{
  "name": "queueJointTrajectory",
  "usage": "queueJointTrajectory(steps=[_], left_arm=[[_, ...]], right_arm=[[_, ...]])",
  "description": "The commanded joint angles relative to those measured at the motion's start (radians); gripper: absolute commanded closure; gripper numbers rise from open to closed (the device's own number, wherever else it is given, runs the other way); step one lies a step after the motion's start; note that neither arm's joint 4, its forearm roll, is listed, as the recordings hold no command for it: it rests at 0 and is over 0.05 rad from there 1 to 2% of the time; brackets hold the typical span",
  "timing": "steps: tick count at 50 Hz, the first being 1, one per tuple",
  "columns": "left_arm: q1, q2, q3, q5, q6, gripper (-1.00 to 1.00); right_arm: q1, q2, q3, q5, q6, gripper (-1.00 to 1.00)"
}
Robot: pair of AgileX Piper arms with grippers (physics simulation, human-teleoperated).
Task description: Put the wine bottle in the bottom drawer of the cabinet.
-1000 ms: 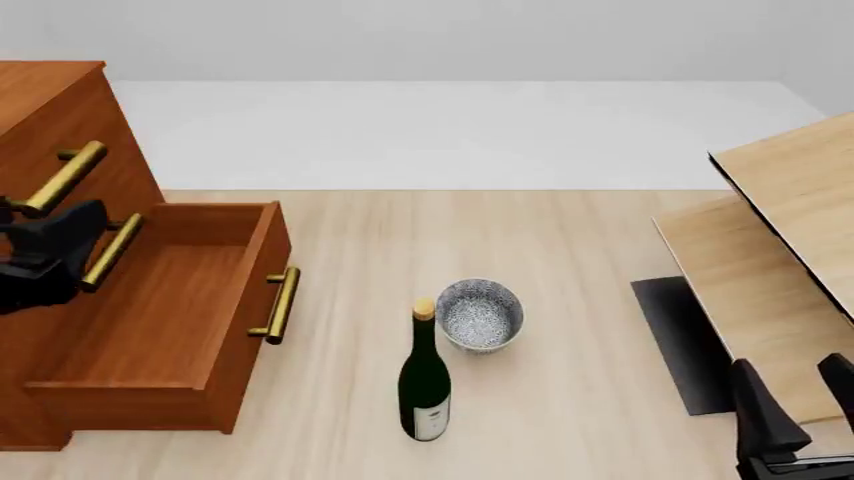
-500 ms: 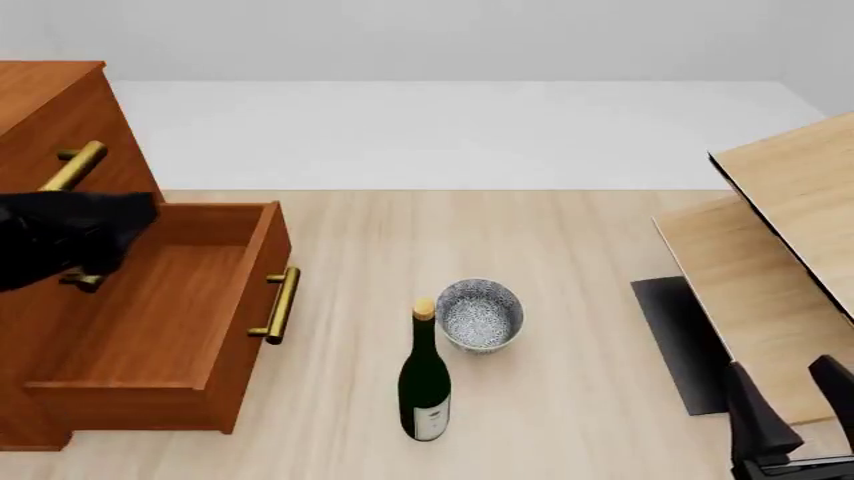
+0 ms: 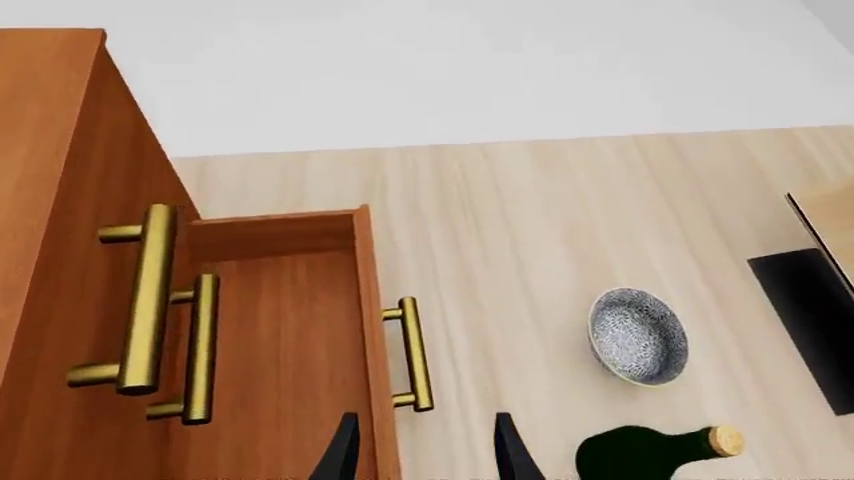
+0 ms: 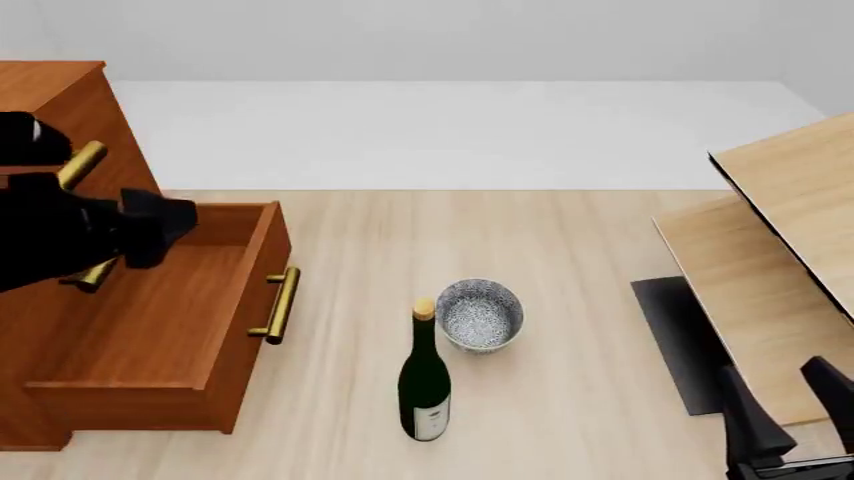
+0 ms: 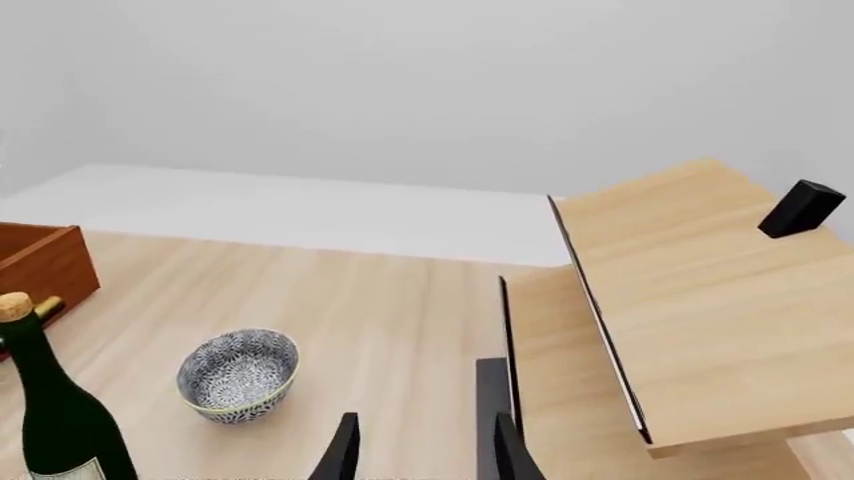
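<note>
The wine bottle (image 4: 424, 385) stands upright on the table in front of the speckled bowl; it also shows in the left wrist view (image 3: 654, 452) and the right wrist view (image 5: 60, 410). The cabinet (image 4: 54, 110) stands at the left. Its bottom drawer (image 4: 160, 300) is pulled out and empty, with its brass handle (image 4: 278, 304) facing the bottle. My left gripper (image 4: 163, 228) hovers over the drawer's back left part, open and empty (image 3: 427, 455). My right gripper (image 4: 787, 415) is open and empty at the near right (image 5: 420, 450), far from the bottle.
A speckled grey bowl (image 4: 479, 314) sits just behind the bottle. Pale slanted wooden furniture (image 4: 774, 250) fills the right side, with a dark mat (image 4: 681, 340) beneath it. Two upper drawer handles (image 3: 147, 295) jut out above the open drawer.
My left arm has risen from the upper drawer handles and swung right, over the open drawer. My right gripper has shifted slightly. The bottle and the drawer have not moved.
</note>
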Motion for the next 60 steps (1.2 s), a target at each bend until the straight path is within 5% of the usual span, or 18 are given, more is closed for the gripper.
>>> queueJointTrajectory(steps=[1,14,60], left_arm=[[0.004,0.049,0.016,-0.016,-0.005,-1.00],[-0.011,0.059,0.070,-0.054,-0.063,-1.00],[0.070,0.109,0.294,-0.243,-0.017,-1.00]], right_arm=[[0.009,0.006,0.002,-0.001,-0.008,-1.00],[0.006,0.003,0.003,0.006,-0.011,-1.00],[0.026,0.050,0.006,-0.017,-0.014,-1.00]])
